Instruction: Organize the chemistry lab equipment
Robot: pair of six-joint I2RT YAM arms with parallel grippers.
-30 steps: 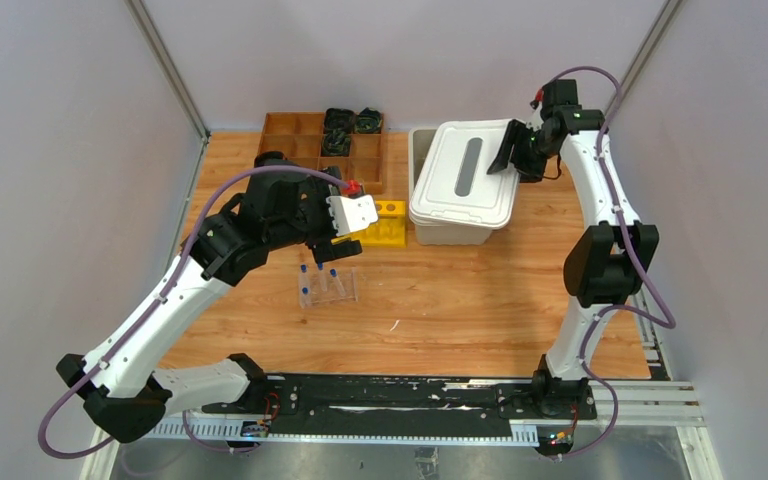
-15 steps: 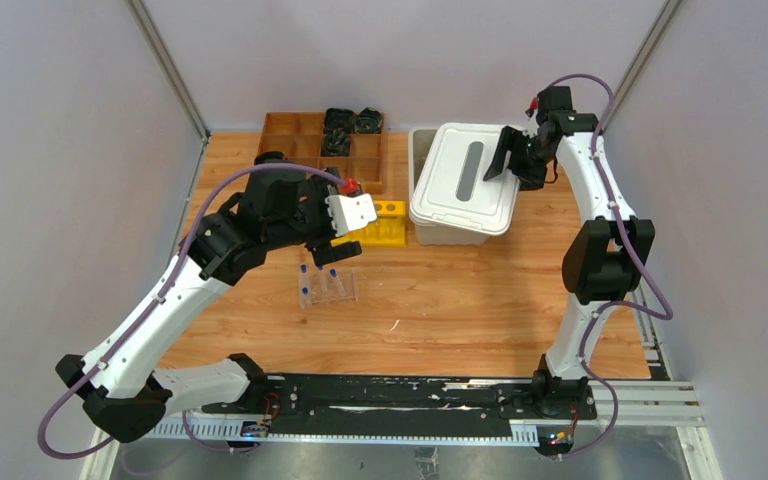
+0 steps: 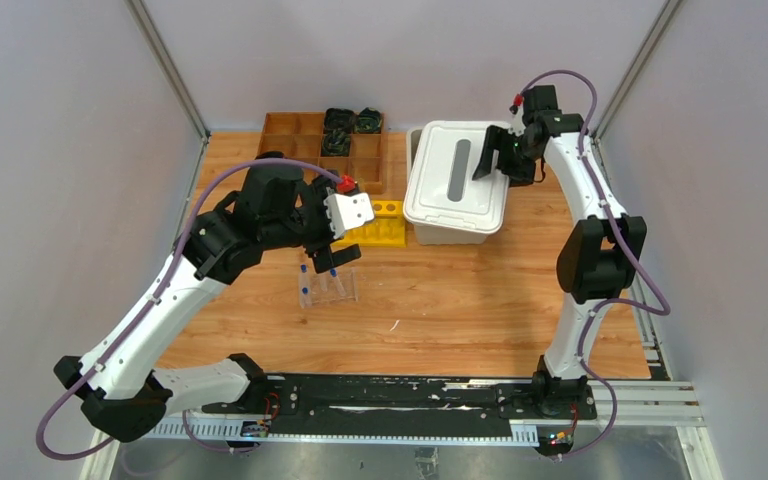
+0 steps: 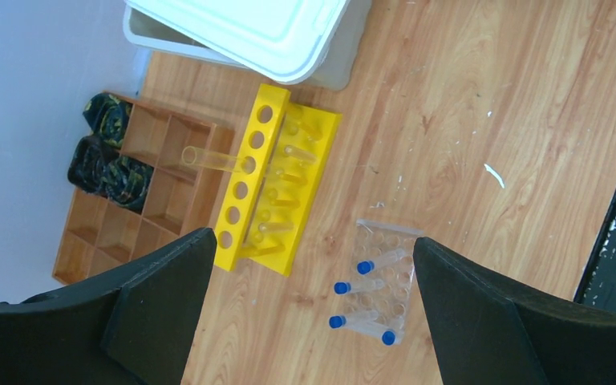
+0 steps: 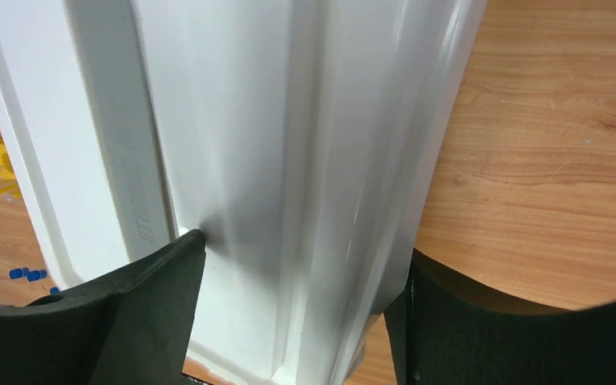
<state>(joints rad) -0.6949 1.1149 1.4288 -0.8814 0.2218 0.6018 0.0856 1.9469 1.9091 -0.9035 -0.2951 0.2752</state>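
Wood table (image 3: pixel 460 300), top view, clock from table centre.

- White bin lid (image 3: pixel 455 185) at 1 o'clock, biggest item. It sits askew on the grey bin (image 3: pixel 422 140); bin wall shows below its near edge, and a narrow strip of the bin's inside shows at its 10 o'clock corner.
- Right gripper (image 3: pixel 488 160) is over the lid's 1 o'clock edge. In the right wrist view, the jaws are spread wide with the lid's raised rim between them (image 5: pixel 298 257). Left finger tip looks close to the lid surface; can't tell if it touches. Nothing is lifted.
- Brown divided tray (image 3: pixel 295 135) is far out at 11 o'clock, with black coiled items (image 3: pixel 340 125) in its far cells. The left arm covers its near corner.
- Left gripper (image 3: pixel 330 257) hangs at 9 o'clock, above the racks, fingers fully apart and holding nothing (image 4: pixel 313 249).
- Yellow rack (image 4: pixel 289 184) is close in at 11 o'clock, half under the left wrist in the top view. One thin glass tube (image 4: pixel 212 158) pokes through a hole in it. More clear tubes inside are hard to make out.
- Clear rack (image 4: pixel 381 273) is at 9 o'clock, just beside the yellow rack and not touching it.
- Blue-capped tubes (image 4: pixel 373 263) are in the clear rack, four caps visible. The rack itself is nearly invisible against the wood.
- White fleck (image 3: pixel 395 325) on the table at 6 o'clock; too small to identify.
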